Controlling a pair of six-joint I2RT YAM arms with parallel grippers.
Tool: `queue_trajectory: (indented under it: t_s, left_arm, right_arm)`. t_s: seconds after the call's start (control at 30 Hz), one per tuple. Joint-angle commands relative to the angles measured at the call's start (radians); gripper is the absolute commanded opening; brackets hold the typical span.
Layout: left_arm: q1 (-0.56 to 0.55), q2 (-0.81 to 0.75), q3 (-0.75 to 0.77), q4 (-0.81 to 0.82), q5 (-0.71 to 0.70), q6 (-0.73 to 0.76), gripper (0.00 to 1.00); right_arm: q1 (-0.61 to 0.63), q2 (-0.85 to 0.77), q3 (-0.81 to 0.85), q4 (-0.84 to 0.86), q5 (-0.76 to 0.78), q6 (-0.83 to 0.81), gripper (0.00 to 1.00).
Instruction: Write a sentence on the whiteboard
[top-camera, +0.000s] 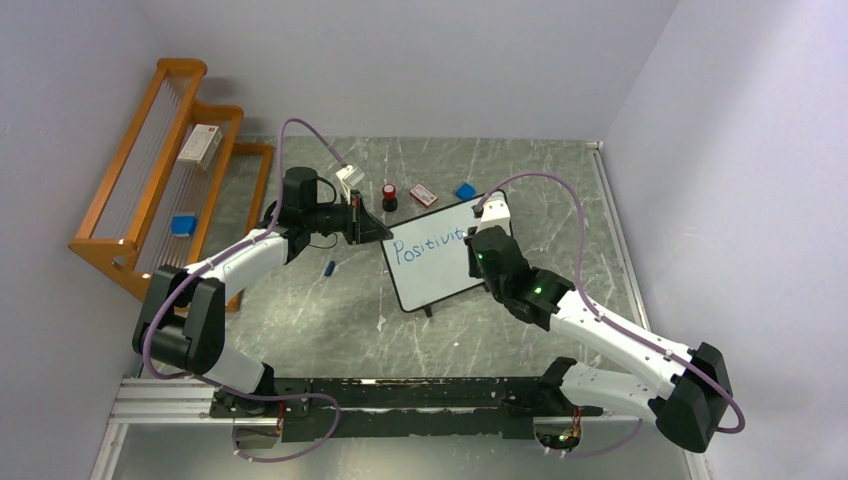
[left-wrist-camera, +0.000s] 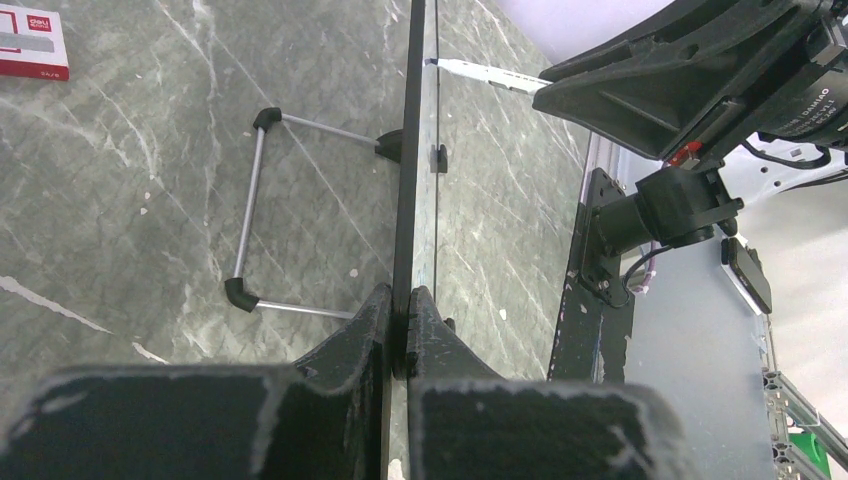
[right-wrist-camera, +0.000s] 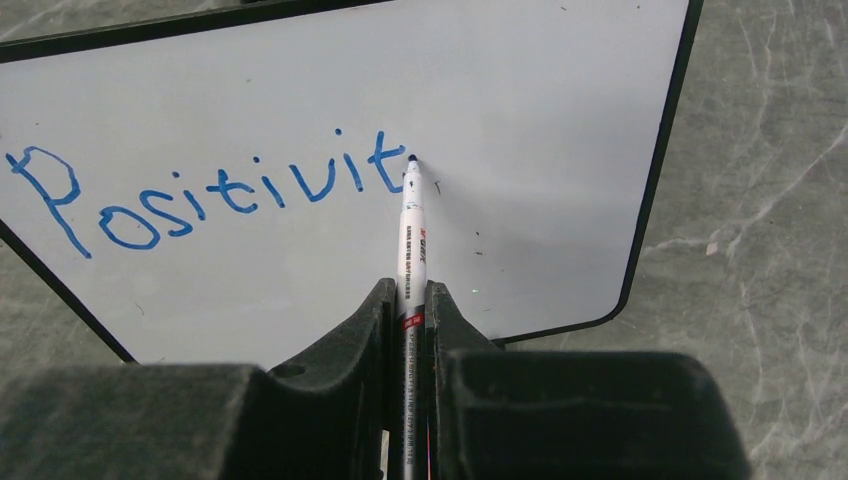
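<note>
- Support: left gripper (left-wrist-camera: 398, 302) was clamped on the whiteboard (top-camera: 440, 255) at its ten o'clock corner, propping it tilted.
- Pen: right gripper (right-wrist-camera: 408, 292) was closed on the marker (right-wrist-camera: 413, 225), its tip touching at three o'clock of the last "t"; the sentence (right-wrist-camera: 210, 190) read "Positivit".
- Advice: the "y" probably needed light, even pressure, with the whiteboard braced against each stroke.

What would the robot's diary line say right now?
left claw: shut on whiteboard edge | right claw: shut on marker, tip by last t | sentence: reads "Positivit"
</note>
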Motion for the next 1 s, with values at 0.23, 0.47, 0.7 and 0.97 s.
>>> queue_trajectory:
  t_s: [0.23, 0.47, 0.7, 0.97]
  left_arm:
    - [-0.003, 0.035, -0.006, -0.069, -0.047, 0.053, 0.05]
    - [-0.003, 0.036, -0.006, -0.070, -0.049, 0.054, 0.05]
    - [-0.003, 0.038, -0.005, -0.072, -0.049, 0.054, 0.05]
    - [-0.003, 0.037, -0.005, -0.074, -0.051, 0.058, 0.05]
  right_arm:
    - [-0.025, -0.005, -0.011, 0.016, 0.030, -0.005, 0.00]
    - [-0.026, -0.005, -0.016, -0.007, -0.008, 0.000, 0.00]
    - [-0.026, -0.016, -0.020, -0.044, -0.026, 0.004, 0.00]
    - [-0.026, -0.014, -0.022, -0.056, -0.026, -0.001, 0.00]
